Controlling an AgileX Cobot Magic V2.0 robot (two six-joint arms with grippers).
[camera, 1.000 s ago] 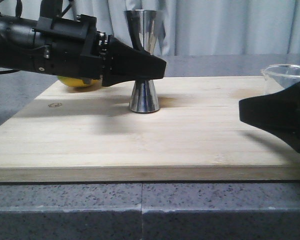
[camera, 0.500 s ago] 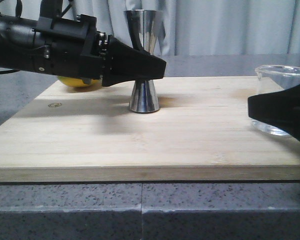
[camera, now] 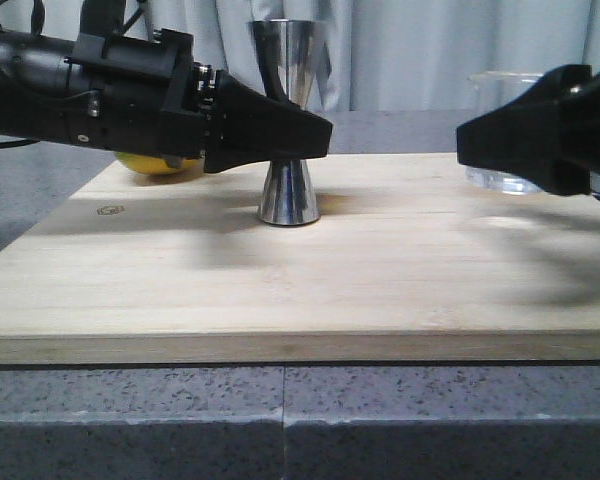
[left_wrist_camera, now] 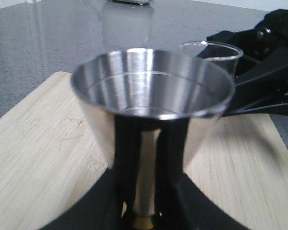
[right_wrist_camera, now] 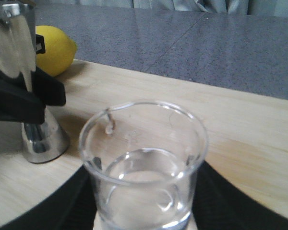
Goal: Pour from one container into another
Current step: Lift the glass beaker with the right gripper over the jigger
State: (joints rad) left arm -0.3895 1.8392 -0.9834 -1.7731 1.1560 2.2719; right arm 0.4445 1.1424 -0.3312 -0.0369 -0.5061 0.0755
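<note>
Wooden board (camera: 280,290); clear lipped beaker (right_wrist_camera: 144,167)

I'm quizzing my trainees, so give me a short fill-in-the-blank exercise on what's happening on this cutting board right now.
1. The left gripper is clamped around the waist of the steel ____.
2. The right gripper holds the glass beaker lifted off the ____ board.
3. Behind the left arm lies a yellow ____.
4. The beaker holds some clear ____.

Missing words: jigger; wooden; lemon; liquid

Beaker (camera: 508,130) now higher, off board (camera: 380,290).
</note>
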